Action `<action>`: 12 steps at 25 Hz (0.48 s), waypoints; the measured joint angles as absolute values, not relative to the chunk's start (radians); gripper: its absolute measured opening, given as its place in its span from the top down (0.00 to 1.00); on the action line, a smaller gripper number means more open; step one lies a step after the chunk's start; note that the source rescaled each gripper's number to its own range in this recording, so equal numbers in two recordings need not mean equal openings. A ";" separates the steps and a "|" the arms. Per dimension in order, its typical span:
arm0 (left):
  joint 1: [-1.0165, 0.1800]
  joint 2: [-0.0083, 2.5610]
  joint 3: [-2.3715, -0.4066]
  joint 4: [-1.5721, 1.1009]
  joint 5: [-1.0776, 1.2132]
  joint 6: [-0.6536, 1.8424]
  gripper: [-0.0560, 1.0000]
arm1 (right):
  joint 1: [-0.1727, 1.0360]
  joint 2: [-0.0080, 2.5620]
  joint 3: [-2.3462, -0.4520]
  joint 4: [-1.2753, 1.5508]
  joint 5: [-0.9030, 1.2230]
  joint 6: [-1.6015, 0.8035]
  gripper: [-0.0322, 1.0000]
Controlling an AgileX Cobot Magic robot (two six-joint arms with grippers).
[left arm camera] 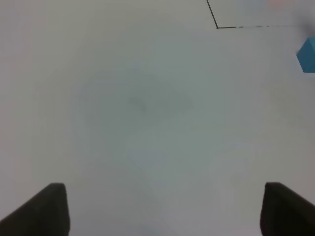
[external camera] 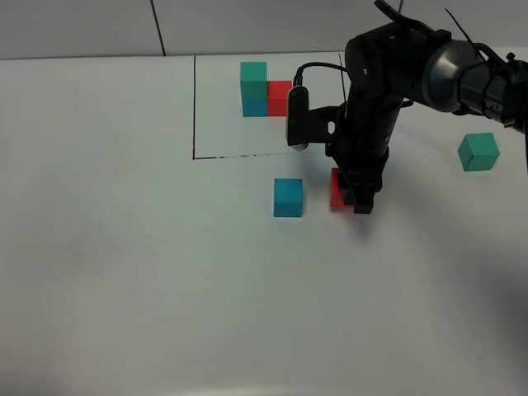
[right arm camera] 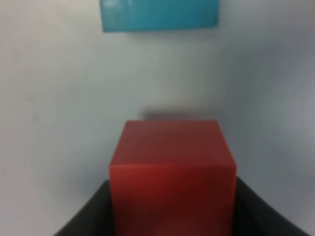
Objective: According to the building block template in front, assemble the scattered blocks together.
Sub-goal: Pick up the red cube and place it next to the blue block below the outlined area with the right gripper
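The building block template (external camera: 266, 89) stands inside a thin black-line rectangle (external camera: 195, 107): teal-green on blue, with red beside them. My right gripper (external camera: 355, 200) reaches down just in front of that rectangle and is shut on the red block (external camera: 337, 190). In the right wrist view the red block (right arm camera: 172, 162) sits between the dark fingers (right arm camera: 86, 216) of the gripper (right arm camera: 172, 219). The blue block (external camera: 288, 198) (right arm camera: 160, 14) lies about a block's width to its left. Far right lies the teal-green block (external camera: 478, 152). My left gripper (left arm camera: 170, 211) hangs open over bare table, out of the exterior view.
The white table (external camera: 124, 247) spreads wide to the left and front. The rectangle's corner line (left arm camera: 217, 27) and an edge of the blue block (left arm camera: 307, 55) show far off in the left wrist view. The right arm's body (external camera: 388, 74) hangs over the rectangle's right side.
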State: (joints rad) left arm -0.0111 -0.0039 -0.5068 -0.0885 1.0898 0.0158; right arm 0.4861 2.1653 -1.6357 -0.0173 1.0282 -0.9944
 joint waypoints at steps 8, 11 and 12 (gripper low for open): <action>-0.011 -0.004 -0.507 -0.088 1.090 0.016 0.22 | 0.516 2.190 -1.640 -0.012 1.007 -0.994 0.96; -0.011 -0.004 -0.507 -0.088 1.090 0.016 0.22 | 0.521 2.219 -1.640 -0.011 1.000 -0.993 0.96; -0.011 -0.004 -0.507 -0.088 1.090 0.016 0.22 | 0.523 2.226 -1.641 -0.011 1.000 -0.993 0.96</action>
